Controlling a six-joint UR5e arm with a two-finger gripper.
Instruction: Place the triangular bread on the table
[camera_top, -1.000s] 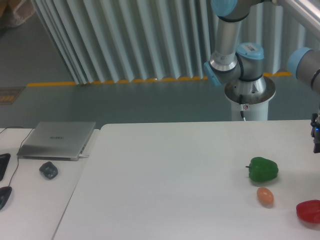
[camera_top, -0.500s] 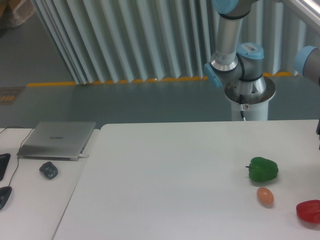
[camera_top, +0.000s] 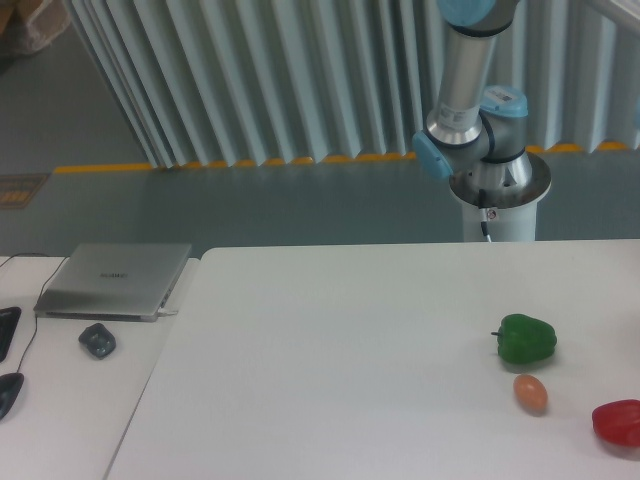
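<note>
Three food items sit on the desk (camera_top: 350, 340) at its right side: a green pepper (camera_top: 526, 338), a small orange-pink egg-shaped item (camera_top: 531, 392) just in front of it, and a red pepper (camera_top: 617, 422) cut by the frame edge. None is the triangular bread; we see no golden wedge anywhere in view. The claw is out of frame too, so we can't say whether it grips anything. Only the arm (camera_top: 470, 90) shows, its grey column and blue-capped joints rising from a round base behind the desk's far edge.

Progress, as we judge it: placement not done, since no bread lies on the white top. Likely the bread is off-frame to the right, near the claw, but that is a guess. What's left is gripping it if that isn't done yet, bringing it over the desk, lowering and letting go.

Surfaces: desk is plain white, matte, smooth, rectangular, with plenty of bare area in the middle and left. Peppers look glossy and lumpy, the egg shape smooth. To the left a narrower side desk (camera_top: 60, 400) carries a closed silver laptop (camera_top: 115, 280), a dark roundish object (camera_top: 97, 340) and cables.
</note>
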